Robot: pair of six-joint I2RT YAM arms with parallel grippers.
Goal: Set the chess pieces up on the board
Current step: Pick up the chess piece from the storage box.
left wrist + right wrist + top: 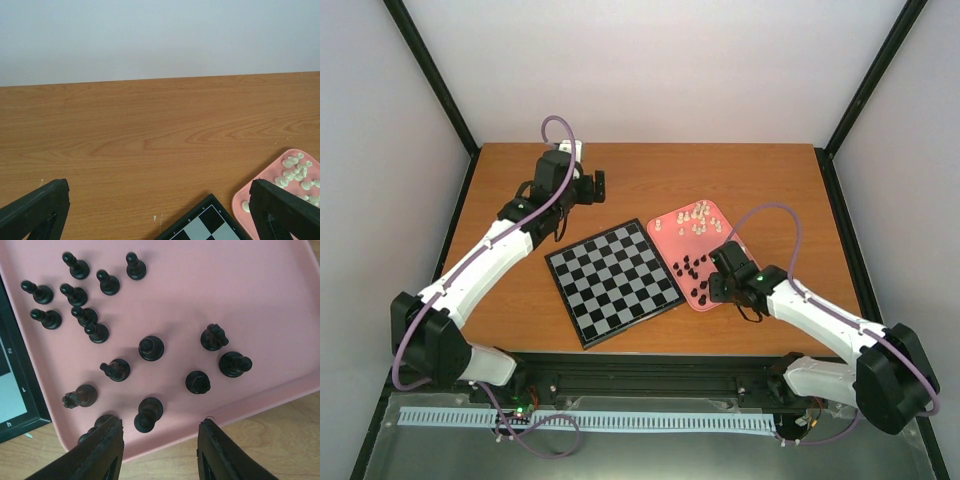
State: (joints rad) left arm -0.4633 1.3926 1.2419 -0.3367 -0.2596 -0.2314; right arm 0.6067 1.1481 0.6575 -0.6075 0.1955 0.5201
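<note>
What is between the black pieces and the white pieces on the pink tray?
Just bare pink tray between black pieces and white pieces; top view.

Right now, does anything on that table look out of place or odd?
The board lies askew to the table's edges and is bare. Every piece sits on the pink tray beside it: cream pieces at the far end, black pieces nearer. Nothing looks spilled or broken.

Black-and-grey checked board (613, 282), pink tray (225, 285), black and cream-white chess pieces (151, 348)
</note>
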